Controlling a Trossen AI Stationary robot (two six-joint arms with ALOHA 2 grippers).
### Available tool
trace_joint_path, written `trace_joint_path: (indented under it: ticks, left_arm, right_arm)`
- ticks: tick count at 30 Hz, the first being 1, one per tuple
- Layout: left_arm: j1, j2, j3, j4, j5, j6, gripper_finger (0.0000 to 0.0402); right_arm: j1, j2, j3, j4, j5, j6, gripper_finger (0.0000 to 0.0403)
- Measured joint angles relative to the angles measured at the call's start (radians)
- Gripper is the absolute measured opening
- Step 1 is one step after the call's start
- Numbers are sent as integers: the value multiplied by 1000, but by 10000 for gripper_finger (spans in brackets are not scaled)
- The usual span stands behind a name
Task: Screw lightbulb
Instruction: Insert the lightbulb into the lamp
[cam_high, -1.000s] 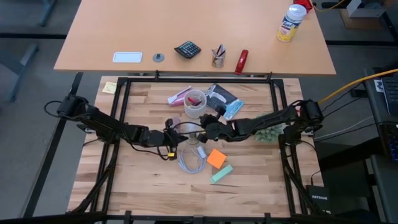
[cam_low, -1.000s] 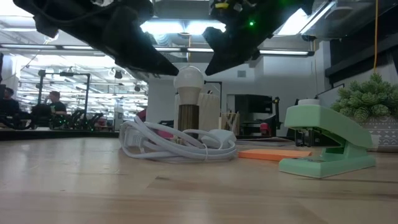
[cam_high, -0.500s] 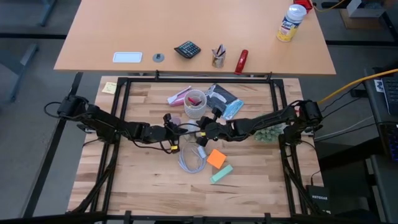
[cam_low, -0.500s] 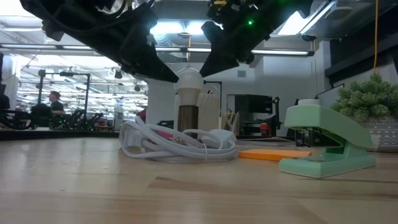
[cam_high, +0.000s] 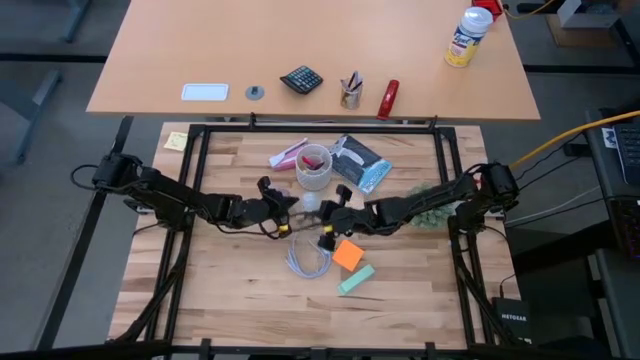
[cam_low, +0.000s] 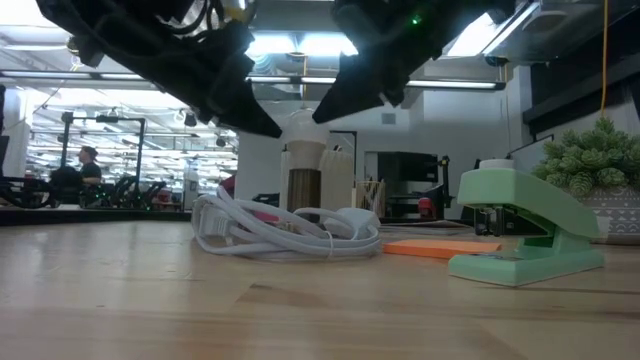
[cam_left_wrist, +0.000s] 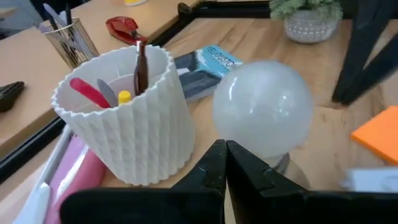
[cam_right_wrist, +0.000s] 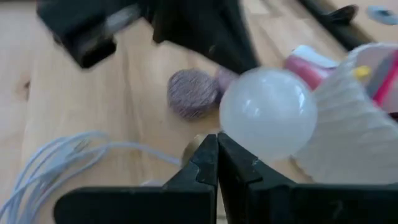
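The lightbulb (cam_high: 307, 204) is small, white and round. It stands upright on a brown cylindrical base (cam_low: 303, 190) at mid-table, just in front of a ribbed white cup (cam_high: 313, 166). My left gripper (cam_high: 290, 206) is shut, its tip at the bulb's left side (cam_left_wrist: 262, 109). My right gripper (cam_high: 323, 213) is also shut, its tip at the bulb's right side (cam_right_wrist: 268, 113). In the low view both dark grippers slant down over the bulb's top (cam_low: 303, 122) and hide part of it. My left gripper (cam_left_wrist: 225, 149) has its shut fingertips at the bulb's lower rounded side (cam_left_wrist: 239, 140), coming slanting down from the table's left; whether they touch it I cannot tell. My right gripper (cam_right_wrist: 216, 142) has its shut fingertips beside the bulb's lower side (cam_right_wrist: 231, 134), slanting down from the table's right; whether they touch I cannot tell.
A looped white cord (cam_high: 308, 258) lies just in front of the bulb, with orange sticky notes (cam_high: 348, 254) and a green stapler (cam_high: 356, 279) to its right. A blue package (cam_high: 360, 162), a pink item (cam_high: 288, 155), a small potted plant (cam_high: 435, 210) and a purplish ball (cam_right_wrist: 193, 93) surround the spot.
Both shut grippers have closed in on the bulb: the left has gone toward the table's far side, the right toward the left and near side, and both have turned a little. In the low view their tips now overlap the bulb's sides. The bulb stays upright.
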Motion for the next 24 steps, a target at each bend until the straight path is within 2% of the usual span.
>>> trace_joint_path:
  ticks: [5, 10, 17, 20, 24]
  left_arm:
    - [7, 0, 0, -6, -4, -15, 1]
    - [5, -16, 0, -7, -65, 7, 1]
    - [-28, -109, 0, -9, -72, 48, 1]
    - [-54, -148, 0, -8, -38, 73, 1]
    - [-81, -163, 0, -7, 76, 69, 1]
  right_arm:
    - [2, 0, -1, 7, -28, 0, 7]
    - [24, -10, -1, 5, 41, -29, 7]
    - [54, -78, -1, 6, 193, -82, 7]
    - [54, -96, -1, 5, 269, -92, 7]
    - [30, -96, -1, -8, 315, -109, 7]
